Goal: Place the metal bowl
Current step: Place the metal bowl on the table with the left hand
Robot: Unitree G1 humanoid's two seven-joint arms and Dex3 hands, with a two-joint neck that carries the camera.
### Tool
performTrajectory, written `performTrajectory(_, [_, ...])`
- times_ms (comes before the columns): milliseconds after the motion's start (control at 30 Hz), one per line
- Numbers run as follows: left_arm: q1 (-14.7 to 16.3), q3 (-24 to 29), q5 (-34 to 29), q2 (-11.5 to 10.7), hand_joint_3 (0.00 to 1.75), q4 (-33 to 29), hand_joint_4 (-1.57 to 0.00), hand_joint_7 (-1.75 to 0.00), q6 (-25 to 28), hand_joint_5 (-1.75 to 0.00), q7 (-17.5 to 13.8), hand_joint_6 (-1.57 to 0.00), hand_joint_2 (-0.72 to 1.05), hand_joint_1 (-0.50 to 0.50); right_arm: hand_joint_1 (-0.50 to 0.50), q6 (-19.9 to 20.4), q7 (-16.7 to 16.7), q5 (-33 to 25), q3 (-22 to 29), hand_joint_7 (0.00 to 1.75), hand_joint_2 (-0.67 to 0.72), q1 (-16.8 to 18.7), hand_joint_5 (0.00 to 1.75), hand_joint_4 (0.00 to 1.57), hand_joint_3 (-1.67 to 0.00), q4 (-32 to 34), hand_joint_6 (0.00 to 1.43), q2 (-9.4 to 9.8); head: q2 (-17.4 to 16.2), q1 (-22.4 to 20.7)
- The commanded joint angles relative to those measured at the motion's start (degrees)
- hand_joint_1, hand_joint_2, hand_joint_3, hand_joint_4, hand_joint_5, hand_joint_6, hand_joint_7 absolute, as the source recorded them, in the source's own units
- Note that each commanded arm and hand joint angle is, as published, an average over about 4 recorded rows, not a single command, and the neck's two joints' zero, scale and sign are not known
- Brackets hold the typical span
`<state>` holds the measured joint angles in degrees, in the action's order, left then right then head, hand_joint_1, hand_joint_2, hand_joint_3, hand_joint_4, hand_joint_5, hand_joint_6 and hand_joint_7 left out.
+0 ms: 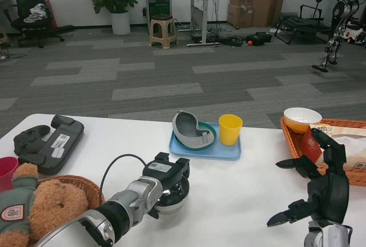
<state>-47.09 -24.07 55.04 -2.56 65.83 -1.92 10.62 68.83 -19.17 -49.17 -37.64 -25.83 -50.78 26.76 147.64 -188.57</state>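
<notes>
The metal bowl (171, 196) sits on the white table (251, 195) near the front middle, shiny and mostly covered from above. My left hand (164, 179) lies over it with fingers wrapped around its rim, gripping it. My right hand (317, 187) hovers at the right front, fingers spread apart and holding nothing, just in front of a wicker tray. A light blue tray (220, 151) lies farther back in the middle, carrying a grey curved holder (192, 131) and a yellow cup (230, 128).
A wicker tray (357, 177) at the right edge holds a white bowl (302, 119) and packets. At the left sit a teddy bear (43, 201) in a basket, a red cup (7, 170) and black controllers (48, 141).
</notes>
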Motion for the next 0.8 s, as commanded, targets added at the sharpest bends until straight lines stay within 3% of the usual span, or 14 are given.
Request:
performTrajectory(33, [0.6,-0.4,-0.7,0.3,1.31,1.6,-0.02,-1.50,0.3,-1.75,-0.7,-0.20,1.05,-0.50,0.29,0.3,-0.2,-0.2,-0.1,0.91,0.72,-0.2,1.07,0.94,0.00,0.0,0.00,-0.04,-0.3,-0.4])
performTrajectory(167, [0.7,-0.7,-1.2,0.3,1.29,1.8,0.00,-1.31,0.3,-1.75,-1.0,-0.12,1.05,-0.50,0.29,0.3,-0.2,-0.2,-0.2,0.91,0.72,-0.1,1.07,0.94,0.00,0.0,0.00,-0.04,-0.5,-0.7])
performTrajectory(267, [0.9,-0.7,-2.0,0.3,1.03,2.0,0.00,-1.10,0.3,-1.69,-1.3,-0.05,1.05,-0.50,0.29,0.3,-0.2,-0.2,-0.2,0.91,0.72,-0.1,1.07,0.94,0.00,0.0,0.00,-0.04,-0.6,-0.9])
performTrajectory(333, [0.9,-0.7,-2.5,0.3,0.81,2.2,0.00,-0.98,0.3,-1.49,-1.5,-0.03,1.05,-0.50,0.29,0.3,-0.3,-0.2,-0.2,0.91,0.72,-0.1,1.07,0.94,0.00,0.0,0.00,-0.04,-0.6,-1.0])
performTrajectory(367, [0.9,-0.7,-2.7,0.3,0.68,2.3,0.00,-0.89,0.3,-1.28,-1.7,-0.02,1.05,-0.50,0.29,0.3,-0.3,-0.2,-0.2,0.91,0.72,-0.1,1.07,0.94,0.00,0.1,0.00,-0.04,-0.6,-1.0])
performTrajectory(467, [0.9,-0.7,-2.8,0.3,0.50,2.4,0.00,-0.75,0.2,-0.87,-2.0,0.00,1.05,-0.50,0.29,0.3,-0.3,-0.2,-0.1,0.91,0.72,-0.1,1.07,0.94,0.00,0.1,0.00,-0.06,-0.7,-1.1])
performTrajectory(567, [0.9,-0.6,-2.8,0.3,0.31,2.5,0.00,-0.59,0.1,-0.59,-2.5,0.00,1.05,-0.48,0.29,0.3,-0.3,-0.2,-0.1,0.91,0.72,-0.1,1.07,0.94,0.00,0.2,0.00,-0.04,-0.7,-1.1])
performTrajectory(700, [1.0,-0.5,-2.9,0.3,0.09,2.6,0.00,-0.49,-0.1,-0.41,-3.0,0.00,0.74,-0.48,0.29,0.3,-0.3,-0.2,-0.1,0.91,0.72,-0.1,1.07,0.94,0.00,0.2,0.00,-0.04,-0.9,-1.2])
performTrajectory(800, [1.3,-0.5,-2.8,0.3,0.02,2.5,0.00,-0.44,-0.5,-0.33,-3.4,0.00,0.23,-0.48,0.29,0.3,-0.3,-0.3,-0.1,0.91,0.72,-0.1,1.07,0.94,0.00,0.2,0.00,-0.04,-1.0,-1.2])
